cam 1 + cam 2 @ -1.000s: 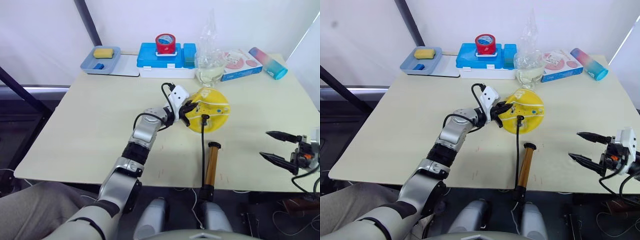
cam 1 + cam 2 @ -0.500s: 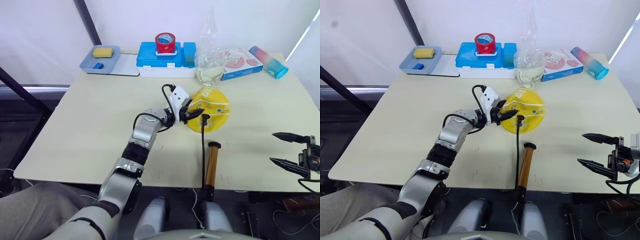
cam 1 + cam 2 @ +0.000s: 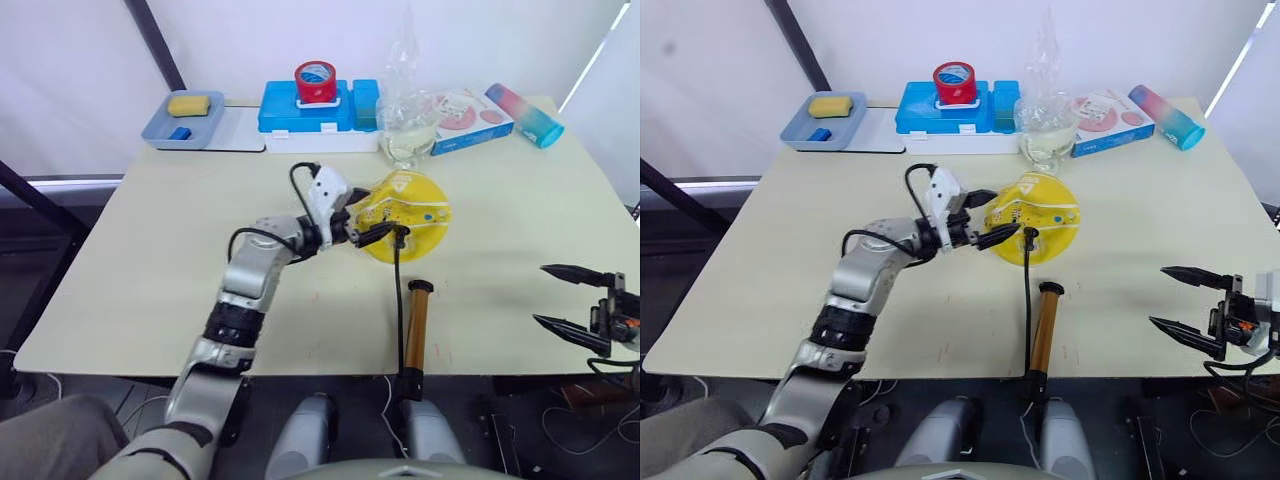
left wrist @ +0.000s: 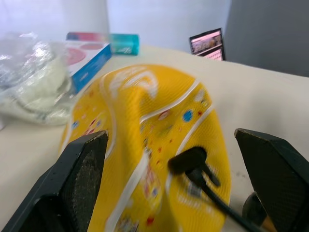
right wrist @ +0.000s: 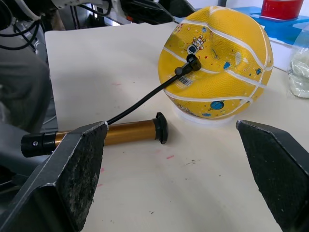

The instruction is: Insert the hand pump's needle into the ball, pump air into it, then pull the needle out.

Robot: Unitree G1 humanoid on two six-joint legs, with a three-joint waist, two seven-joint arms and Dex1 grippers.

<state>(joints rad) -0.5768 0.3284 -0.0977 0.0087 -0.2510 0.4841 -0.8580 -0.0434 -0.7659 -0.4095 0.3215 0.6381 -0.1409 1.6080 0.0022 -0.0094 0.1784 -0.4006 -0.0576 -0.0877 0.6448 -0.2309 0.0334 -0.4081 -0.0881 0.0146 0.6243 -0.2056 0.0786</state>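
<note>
ball: I see the yellow ball (image 3: pixel 405 214) mid-table, just in front of a clear plastic bag (image 3: pixel 408 128); in my right wrist view it sits on a small white ring (image 5: pixel 205 119).
needle: black fitting of the needle (image 5: pixel 193 62) sits against the ball's near face; I can't see the metal tip, so I can't tell how deep it goes.
hand pump: copper-orange hand pump (image 3: pixel 415 327) lies flat on the table just in front of the ball, lengthwise toward me, its near black end at the table's front edge. Its black hose (image 3: pixel 398 290) runs from there up to the fitting on the ball.
left gripper: my left gripper (image 3: pixel 366 222) is at the ball's left side, fingers spread apart, one finger (image 4: pixel 82 176) on each side of the ball's left edge. Touching or not, I can't tell.
right gripper: my right gripper (image 3: pixel 1178 302) is above the table's front right part, fingers wide apart, holding nothing, well apart from pump and ball.
ball vs pump: near each other, joined only by the hose; pump body does not touch the ball.
back of table: blue box (image 3: pixel 312 104) with a red tape roll (image 3: pixel 315 81) on top, grey tray (image 3: pixel 184 120) with a yellow sponge (image 3: pixel 187 105), flat carton (image 3: pixel 467 108), pink-and-teal bottle (image 3: pixel 523 114) lying on its side.
</note>
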